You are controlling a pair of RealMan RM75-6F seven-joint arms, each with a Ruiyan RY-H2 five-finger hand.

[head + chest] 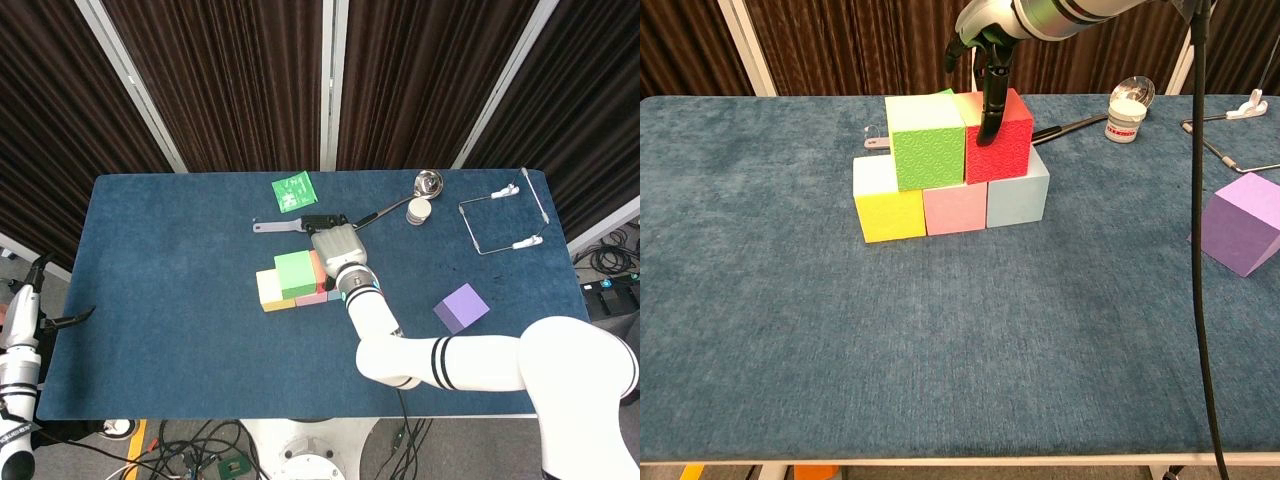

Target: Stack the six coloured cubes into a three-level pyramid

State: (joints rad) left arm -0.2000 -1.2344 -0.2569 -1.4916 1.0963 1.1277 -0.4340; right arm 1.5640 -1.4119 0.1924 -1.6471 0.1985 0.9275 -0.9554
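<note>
In the chest view, a yellow cube (890, 212), a pink cube (954, 209) and a light blue cube (1019, 196) stand in a row. On top of them sit a green cube (928, 141) and a red cube (1005, 142), side by side. My right hand (985, 45) hangs over the red cube and touches it, one of its fingers (987, 118) lying down the front face. The head view shows that right hand (337, 249) covering the red cube beside the green cube (295, 272). A purple cube (1240, 224) lies apart at the right. My left hand (40, 300) stays off the table's left edge, fingers apart, holding nothing.
At the back of the blue table (170, 300) lie a green packet (293, 190), a grey flat tool (278, 226), a metal ladle (428, 182), a small jar (1124, 106) and a wire frame (500, 222). Cables trail on the floor below the front edge.
</note>
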